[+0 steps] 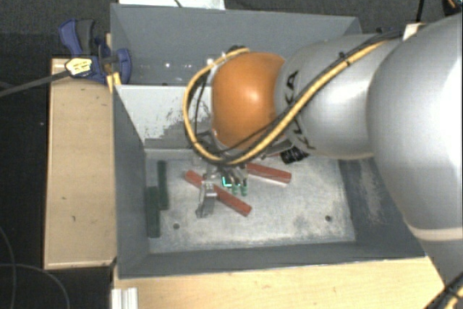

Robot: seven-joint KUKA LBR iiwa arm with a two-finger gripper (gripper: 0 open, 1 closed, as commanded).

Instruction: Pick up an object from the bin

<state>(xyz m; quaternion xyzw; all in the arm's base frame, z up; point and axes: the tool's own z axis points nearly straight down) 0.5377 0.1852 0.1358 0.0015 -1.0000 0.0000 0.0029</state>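
A reddish-brown flat stick [236, 205] lies slantwise on the bin floor, its near end poking out just below and right of the gripper [212, 195], which hangs low over the middle of the grey metal bin [307, 219]. What may be its other end, or a separate stick of the same colour [194, 177], shows just left of the gripper. Whether the gripper is spread, closed or clamped on anything cannot be told; the arm's rounded orange cover [246, 101] hides its top. A third reddish-brown flat stick [269, 173] lies just right of the gripper, farther back. Well to its left, two dark green bars [155, 205] lie beside the bin's left wall.
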